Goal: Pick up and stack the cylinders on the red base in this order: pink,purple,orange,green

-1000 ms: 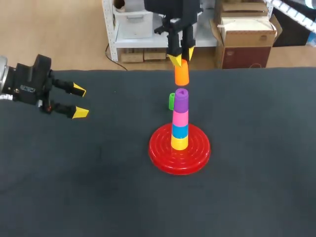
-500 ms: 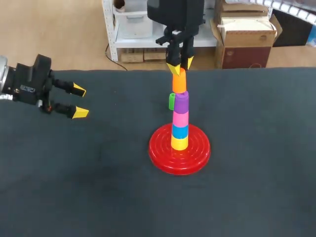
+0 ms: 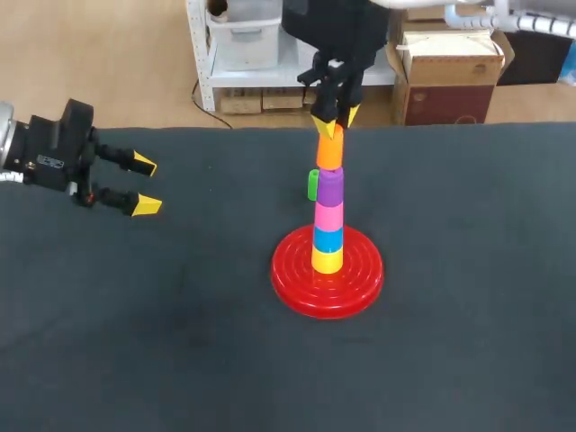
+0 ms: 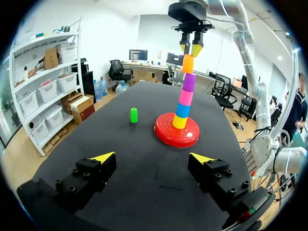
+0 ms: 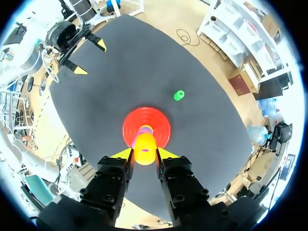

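A red base (image 3: 292, 281) holds a stack of yellow, blue, pink (image 3: 328, 216) and purple (image 3: 330, 187) cylinders. The orange cylinder (image 3: 329, 153) rests on top of the purple one, and my right gripper (image 3: 334, 121) is shut on its upper end from above. In the right wrist view the orange cylinder (image 5: 144, 149) sits between the fingers, hiding most of the stack over the red base (image 5: 130, 126). A green cylinder (image 3: 313, 184) stands on the table just behind the stack. My left gripper (image 3: 139, 185) is open and holds nothing at the far left, well away from the stack (image 4: 186, 97).
The dark table (image 3: 450, 342) stretches around the base on all sides. In the left wrist view the green cylinder (image 4: 134, 115) stands beside the red base (image 4: 166, 135), ahead of the open fingers.
My right gripper has come down with the orange cylinder, from above the stack onto the purple cylinder. The left arm has not moved.
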